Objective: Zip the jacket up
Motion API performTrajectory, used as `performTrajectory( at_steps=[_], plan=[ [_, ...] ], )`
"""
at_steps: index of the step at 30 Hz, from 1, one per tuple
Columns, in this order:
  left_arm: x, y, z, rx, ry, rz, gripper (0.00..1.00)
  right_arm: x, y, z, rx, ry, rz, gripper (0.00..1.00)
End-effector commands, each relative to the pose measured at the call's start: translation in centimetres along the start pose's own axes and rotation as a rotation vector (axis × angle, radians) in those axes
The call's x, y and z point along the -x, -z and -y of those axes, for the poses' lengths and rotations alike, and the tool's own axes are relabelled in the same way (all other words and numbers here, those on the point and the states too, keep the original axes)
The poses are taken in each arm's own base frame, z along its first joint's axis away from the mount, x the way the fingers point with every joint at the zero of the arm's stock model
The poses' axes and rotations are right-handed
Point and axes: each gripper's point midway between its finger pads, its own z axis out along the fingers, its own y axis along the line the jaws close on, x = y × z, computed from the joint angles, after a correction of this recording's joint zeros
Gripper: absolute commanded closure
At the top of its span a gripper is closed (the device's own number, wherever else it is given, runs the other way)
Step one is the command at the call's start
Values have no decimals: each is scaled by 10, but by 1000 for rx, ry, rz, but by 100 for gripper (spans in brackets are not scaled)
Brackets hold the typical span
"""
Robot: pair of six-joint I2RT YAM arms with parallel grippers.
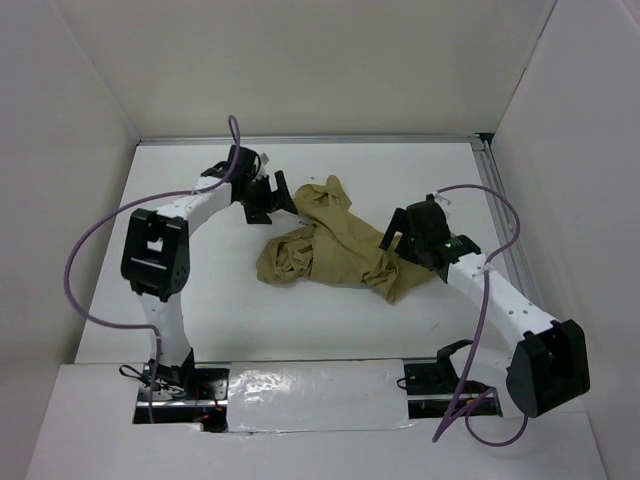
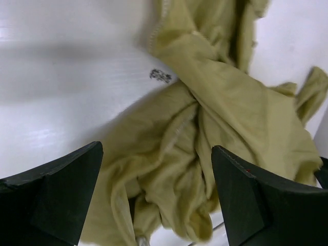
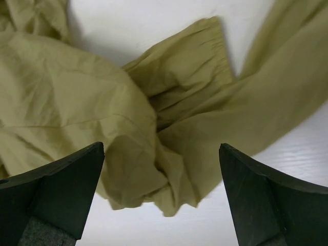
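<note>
The khaki-tan jacket [image 1: 330, 245] lies crumpled in a heap in the middle of the white table. My left gripper [image 1: 272, 198] is at its far left edge, open, with folds of the jacket [image 2: 169, 154] below and between the jaws. A pale zipper edge shows among those folds. My right gripper [image 1: 408, 243] is at the heap's right end, open, over a bunched fold and an elastic sleeve cuff [image 3: 202, 46] of the jacket [image 3: 154, 133]. Neither gripper holds cloth.
White walls enclose the table [image 1: 200, 300] on the left, back and right. A metal rail [image 1: 495, 200] runs along the right edge. A small dark mark [image 2: 160, 76] is on the table beside the jacket. Purple cables loop from both arms.
</note>
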Motion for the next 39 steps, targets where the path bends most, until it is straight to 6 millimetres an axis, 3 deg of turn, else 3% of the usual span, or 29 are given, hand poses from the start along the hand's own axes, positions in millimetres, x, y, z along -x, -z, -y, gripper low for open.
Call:
performTrajectory(
  at_steps=[1,2,6,8,9,10,11,12,13,14,15,16,18,19,20,21,23,24,26,27,28,29,31,32,34,35,36,37,39],
  plan=[
    [5,-23,10,-44,-22,-42,1,3,-3,-43,199,-40,-29,0],
    [2,-40,5,-44,-6,-74,1,-2,-4,-53,254,-38,-54,0],
    [22,-65,26,-121,-18,-77,1,-15,-11,-70,336,8,-120,3],
    [20,-82,33,-142,-44,-89,4,-17,-18,-68,311,12,-134,15],
    [27,-82,42,-162,-65,-74,15,-16,-21,-66,294,8,-129,33],
    [25,-90,41,-167,-72,-85,30,-14,-23,-63,277,5,-126,44],
    [24,-91,46,-184,-80,-89,64,-11,-23,-62,263,1,-116,51],
    [27,-89,51,-197,-88,-81,89,-5,-23,-59,241,2,-88,59],
    [28,-88,53,-206,-90,-76,100,-1,-19,-61,245,7,-82,69],
    [37,-81,64,-240,-120,-37,100,10,-13,-61,238,13,-36,72],
    [32,-78,69,-279,-139,-42,100,18,-7,-62,233,26,-5,90],
    [37,-62,84,-322,-172,-6,100,27,3,-65,240,33,31,100],
    [39,-48,100,-372,-213,40,100,42,16,-65,230,68,86,100],
    [43,-26,118,-398,-253,88,100,52,31,-68,236,79,115,100],
    [44,-19,122,-385,-266,122,100,60,42,-68,225,97,145,100],
    [48,8,140,-405,-309,177,100,69,56,-69,241,100,180,100],
    [49,33,151,-398,-329,229,100,80,78,-74,274,119,226,100],
    [52,66,168,-414,-362,303,100,89,103,-79,329,142,266,100],
    [47,96,179,-437,-388,352,100,102,136,-89,408,166,322,100],
    [45,132,194,-473,-418,416,100,102,165,-102,515,238,347,100],
    [40,143,196,-476,-428,436,100,107,184,-110,576,268,368,100],
    [35,177,208,-509,-453,492,100,123,226,-124,674,295,426,100],
    [22,195,211,-516,-459,505,100,127,280,-151,855,393,455,100],
    [13,225,219,-550,-472,547,100,149,327,-164,940,394,530,100],
    [3,241,214,-553,-472,566,100,151,378,-187,1113,479,548,100],
    [-3,265,216,-571,-484,606,100,166,439,-185,1219,492,637,100],
    [-7,276,214,-568,-490,625,100,170,440,-207,1264,530,603,100],
    [-14,293,205,-539,-481,657,100,181,486,-229,1418,549,621,100],
    [-17,294,197,-508,-476,660,100,183,500,-234,1472,536,618,100]
  ],
)
